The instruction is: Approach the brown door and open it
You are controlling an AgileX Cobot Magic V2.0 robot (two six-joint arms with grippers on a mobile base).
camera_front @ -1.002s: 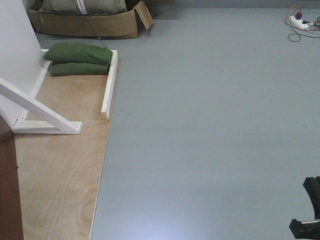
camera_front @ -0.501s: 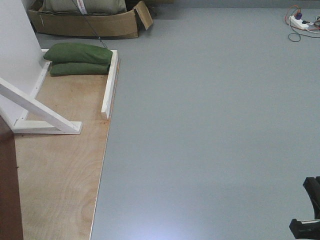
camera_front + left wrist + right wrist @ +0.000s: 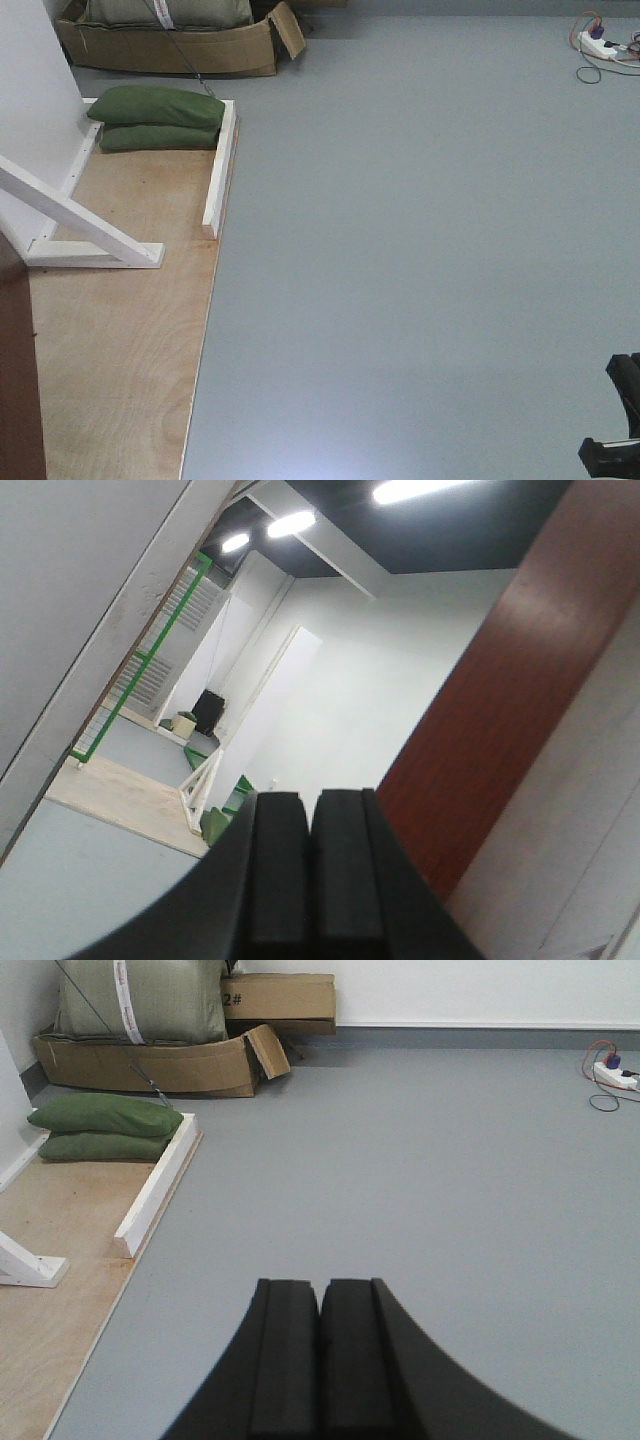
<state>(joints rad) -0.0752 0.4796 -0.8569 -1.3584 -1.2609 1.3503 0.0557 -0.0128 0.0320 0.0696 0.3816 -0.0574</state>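
Left hand (image 3: 312,810) is closed, fingers pressed together, nothing in it. Right hand (image 3: 320,1295) is the same, shut and empty, aimed out over the grey floor (image 3: 450,1180). Brown door (image 3: 500,710) is close on my left: a slanted red-brown panel just beside the left hand in the wrist view, and only a thin strip at the bottom-left edge of the front cam. Its handle isn't in any view, so I can't say where it sits. Step in hand, I'd judge, is the approach, not done yet. To do it well: turn left till the door faces me square, roll slow onto the plywood (image 3: 120,340), and steer clear of the white brace (image 3: 75,215) and sandbags (image 3: 160,118). Get the handle in view first, then open the left hand before reaching.
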